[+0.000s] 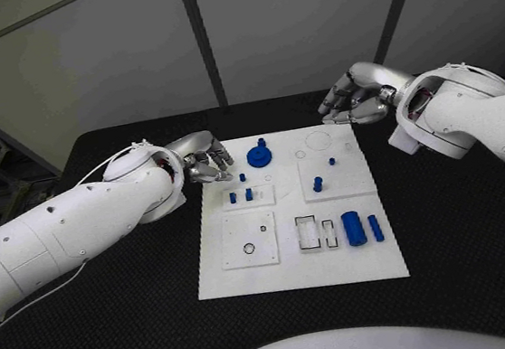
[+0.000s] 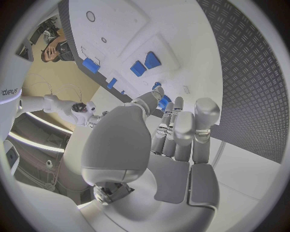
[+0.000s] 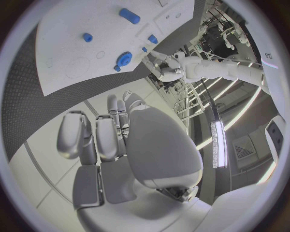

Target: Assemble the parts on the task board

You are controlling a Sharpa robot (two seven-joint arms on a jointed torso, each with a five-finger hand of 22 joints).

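The flat white task board (image 1: 298, 267) lies in the middle of your black textured table (image 1: 119, 317), with small blue plastic parts (image 1: 354, 228) on it. Your left hand (image 1: 204, 158) at its far-left corner and your right hand (image 1: 356, 101) beyond its far-right corner hold nothing, fingers loosely curled.

I see even, cool overhead light and soft shadows. Both wrist views bend hard at their rims. Ceiling strips glare.

The desk (image 1: 114, 291) is black with a fine woven texture. The task board (image 1: 298, 267) is plain white, and the parts (image 1: 354, 228) on it are blue. Each robot hand, left (image 1: 204, 158) and right (image 1: 355, 101), is silver on a white arm.
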